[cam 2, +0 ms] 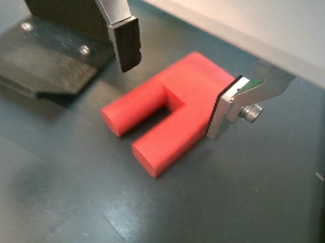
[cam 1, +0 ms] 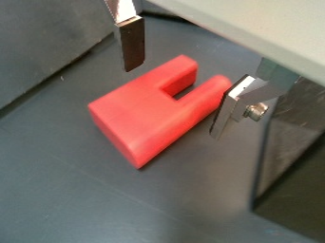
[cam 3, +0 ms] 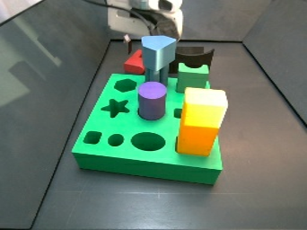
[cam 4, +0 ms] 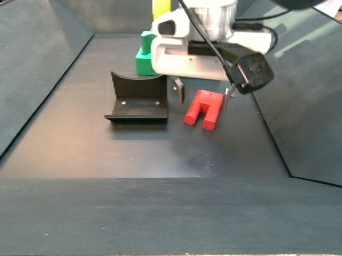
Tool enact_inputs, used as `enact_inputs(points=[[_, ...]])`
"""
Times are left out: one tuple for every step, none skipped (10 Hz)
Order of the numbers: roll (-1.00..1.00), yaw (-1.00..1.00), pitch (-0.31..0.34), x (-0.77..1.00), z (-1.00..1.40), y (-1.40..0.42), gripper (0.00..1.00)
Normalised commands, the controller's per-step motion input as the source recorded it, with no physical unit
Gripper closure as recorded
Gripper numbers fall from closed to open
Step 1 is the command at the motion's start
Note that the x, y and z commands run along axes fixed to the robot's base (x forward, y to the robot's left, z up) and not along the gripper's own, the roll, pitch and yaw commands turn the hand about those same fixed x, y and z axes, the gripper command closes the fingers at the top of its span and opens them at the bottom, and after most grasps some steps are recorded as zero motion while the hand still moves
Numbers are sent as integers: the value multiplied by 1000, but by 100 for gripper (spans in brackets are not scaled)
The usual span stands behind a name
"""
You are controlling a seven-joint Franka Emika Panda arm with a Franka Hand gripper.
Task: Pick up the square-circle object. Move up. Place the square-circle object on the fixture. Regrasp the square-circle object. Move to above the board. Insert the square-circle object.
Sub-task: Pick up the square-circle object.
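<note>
The square-circle object (cam 1: 150, 112) is a small red block with a slot between two prongs, lying flat on the dark floor. It also shows as the red block (cam 2: 165, 109) (cam 4: 203, 108), and it is partly hidden behind the grey-blue prism (cam 3: 135, 63). My gripper (cam 1: 184, 81) (cam 2: 178, 81) is low over it and open, its fingers straddling the block. Both fingers stand clear of it. The dark fixture (cam 2: 45, 66) (cam 4: 136, 100) sits beside the block. The bright green board (cam 3: 120, 135) lies nearer the camera in a side view.
On the board stand a purple cylinder (cam 3: 151, 99), a yellow block (cam 3: 203, 121) and a grey-blue prism (cam 3: 157, 54). The bin's sloping dark walls (cam 4: 54, 80) rise on both sides. The fixture (cam 3: 192, 58) stands behind the board.
</note>
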Motion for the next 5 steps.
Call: enact_inputs(points=[[-99, -34, -94, -66, -303, 0, 0], [-107, -14, -111, -74, -249, 3, 0], [-131, -17, -130, -71, 0, 14, 0], [-61, 0, -129, -86, 0, 0, 0], [-190, 0, -303, -186, -86, 29, 0]])
